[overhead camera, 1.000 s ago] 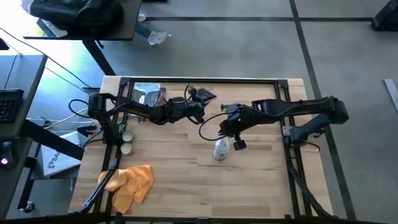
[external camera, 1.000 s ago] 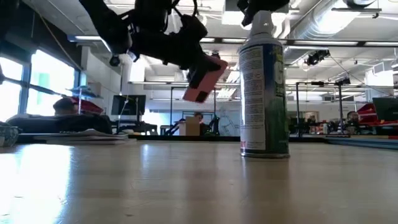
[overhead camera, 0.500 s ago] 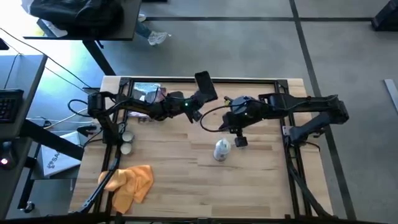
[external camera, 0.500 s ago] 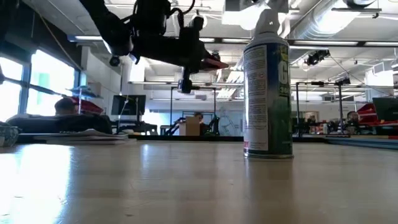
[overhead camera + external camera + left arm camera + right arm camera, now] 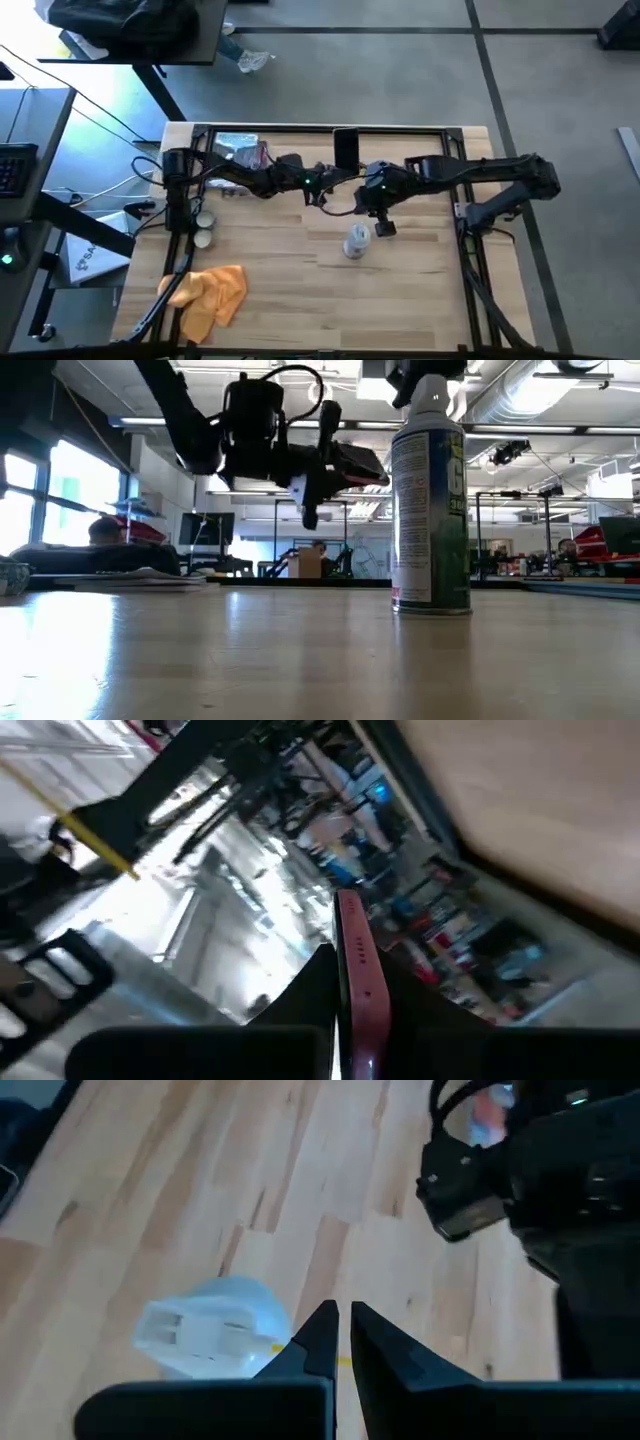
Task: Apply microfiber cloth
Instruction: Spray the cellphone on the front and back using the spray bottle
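The left claw [image 5: 338, 172] hangs above the far middle of the wooden desk [image 5: 420, 290], pinching a black slab-shaped phone with a pink edge [image 5: 346, 148] — the pink rim [image 5: 360, 975] shows between its fingers in the left wrist view. Just beside it, the right claw [image 5: 383, 224] hovers with fingers pressed nearly together over the white-capped spray can [image 5: 357, 240]. The crumpled orange-yellow microfiber cloth [image 5: 208, 294] lies well apart from both claws, at the desk's near left corner.
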### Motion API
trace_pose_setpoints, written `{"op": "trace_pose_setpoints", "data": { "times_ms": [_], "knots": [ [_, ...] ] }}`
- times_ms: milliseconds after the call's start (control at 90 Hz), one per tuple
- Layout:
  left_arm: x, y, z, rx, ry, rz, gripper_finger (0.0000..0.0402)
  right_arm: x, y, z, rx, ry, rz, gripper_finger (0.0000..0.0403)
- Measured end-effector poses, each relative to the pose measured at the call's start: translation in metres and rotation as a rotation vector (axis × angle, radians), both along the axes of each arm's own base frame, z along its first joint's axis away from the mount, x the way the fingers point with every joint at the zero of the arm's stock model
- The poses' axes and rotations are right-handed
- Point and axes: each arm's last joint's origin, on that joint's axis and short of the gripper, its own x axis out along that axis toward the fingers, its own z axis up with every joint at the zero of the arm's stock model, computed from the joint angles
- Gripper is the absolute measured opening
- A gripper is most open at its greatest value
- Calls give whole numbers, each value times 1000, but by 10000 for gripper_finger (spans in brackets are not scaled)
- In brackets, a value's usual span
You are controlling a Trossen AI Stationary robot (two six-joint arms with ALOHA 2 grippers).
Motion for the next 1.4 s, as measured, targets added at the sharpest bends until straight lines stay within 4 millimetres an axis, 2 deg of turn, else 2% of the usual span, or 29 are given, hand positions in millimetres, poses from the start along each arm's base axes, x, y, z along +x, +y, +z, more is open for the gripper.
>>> {"op": "trace_pose_setpoints", "data": {
  "times_ms": [156,311,511,778,967,1156,1400],
  "knots": [
    [12,4,-7,49,1,-18,11,-18,0,15,2,-101,3,0],
    [16,4,-7,54,-19,-34,11,-28,1,8,42,-180,29,0],
    [17,1,-6,45,-22,-55,11,-25,2,-10,89,-195,59,0],
    [20,-15,-8,19,-19,-96,11,-25,2,-10,97,-200,58,0],
    [16,-25,-16,-6,5,-98,11,-22,3,-14,94,-189,63,0],
    [11,-27,-22,33,28,-95,11,-19,3,-17,109,-173,73,0],
    [11,-24,-18,56,-6,-113,11,-20,3,-18,114,-158,66,0]
  ]
}}
